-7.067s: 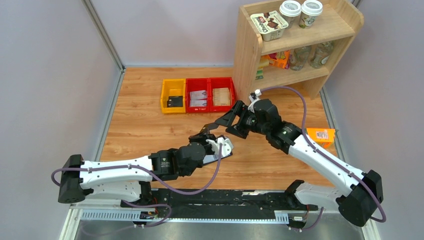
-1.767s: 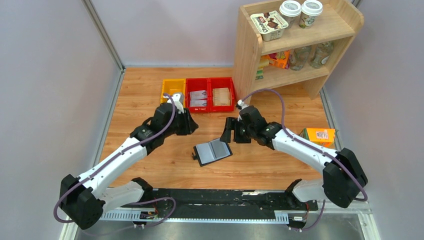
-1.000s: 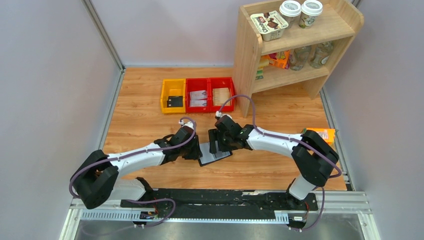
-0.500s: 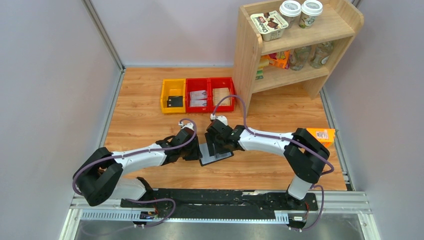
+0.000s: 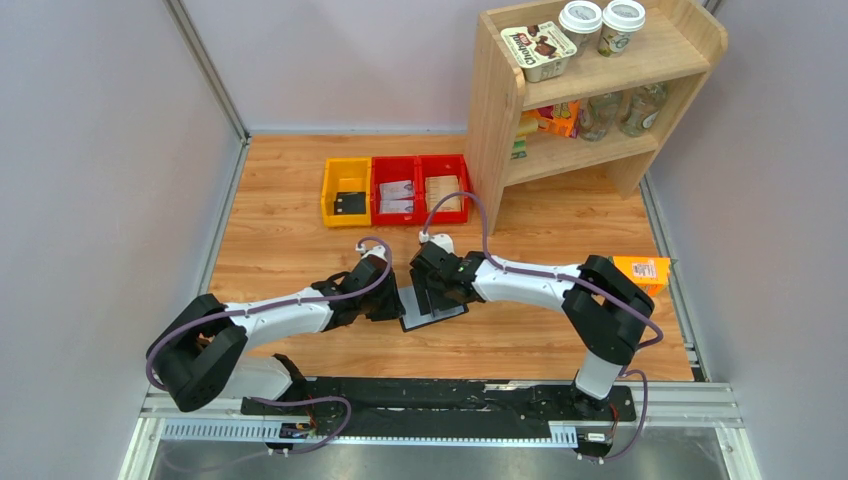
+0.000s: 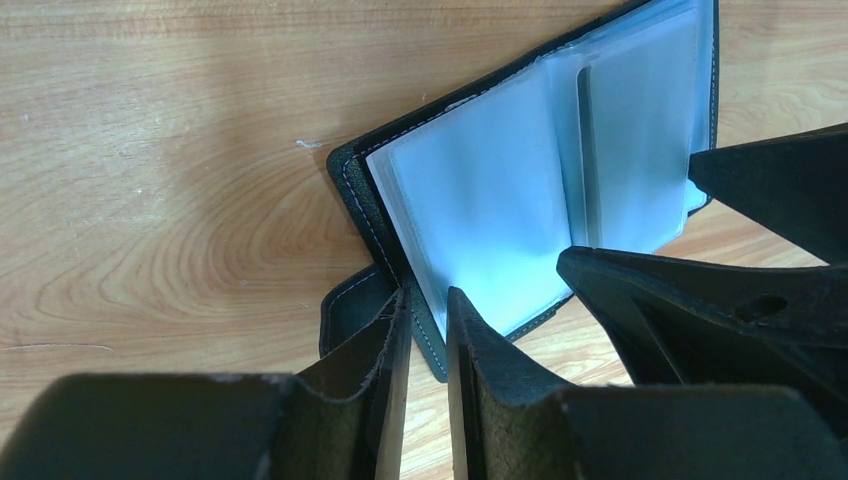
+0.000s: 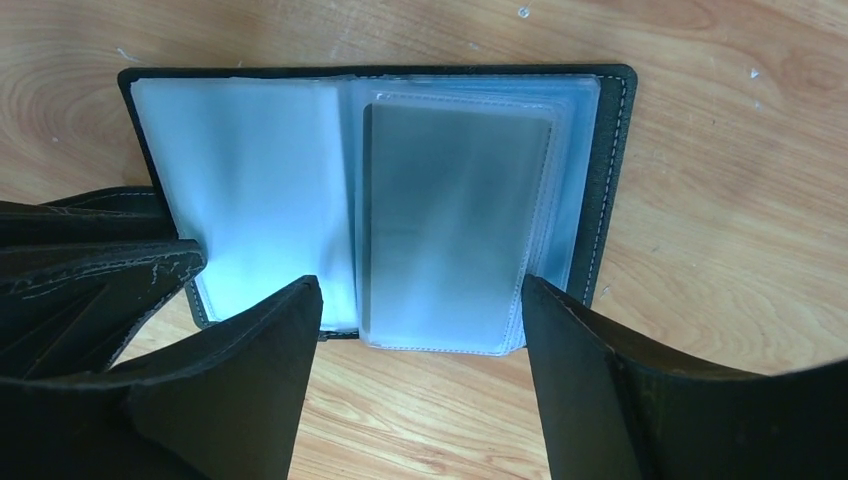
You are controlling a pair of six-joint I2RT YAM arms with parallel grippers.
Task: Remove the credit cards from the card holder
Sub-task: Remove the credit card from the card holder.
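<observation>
- Nearest, at the front edge of the table (image 5: pixel 280 250): both arm bases side by side, forearms angled inward toward mid-table.
- Mid-table, flat and spread open on the wood: the card holder (image 5: pixel 436 312), black cover down, pale clear sleeves facing up.
- Low at the holder's left edge: left gripper (image 6: pixel 428 300), jaws nearly together, straddling the stitched black cover edge just beside the strap tab (image 6: pixel 345 318). Cannot tell whether pinching that edge or merely flanking it.
- Over the holder's right-hand page: right gripper (image 7: pixel 420 288), spread wide, released, grasping nothing. One finger near the centre fold, the other by the sleeve's outer side; cannot tell whether touching the page.
- Between those two fingers, the top clear sleeve: no credit card visible inside. Left-hand page pale and blank-looking.
- Further right, near the table's right edge and well apart from the holder: an orange carton (image 5: pixel 642 272).
- Beyond the grippers, three bins touching in a row: yellow bin (image 5: pixel 327 190) with a small black card (image 5: pixel 350 203) inside, first red bin (image 5: pixel 396 160) with whitish printed cards (image 5: pixel 397 197), second red bin (image 5: pixel 467 185) with brownish pieces (image 5: pixel 444 192).
- Farthest, back right: wooden shelf (image 5: pixel 495 110), a printed tub (image 5: pixel 538 50) and two lidded cups (image 5: pixel 580 22) on top, clear bottles (image 5: pixel 620 112) lower down.
</observation>
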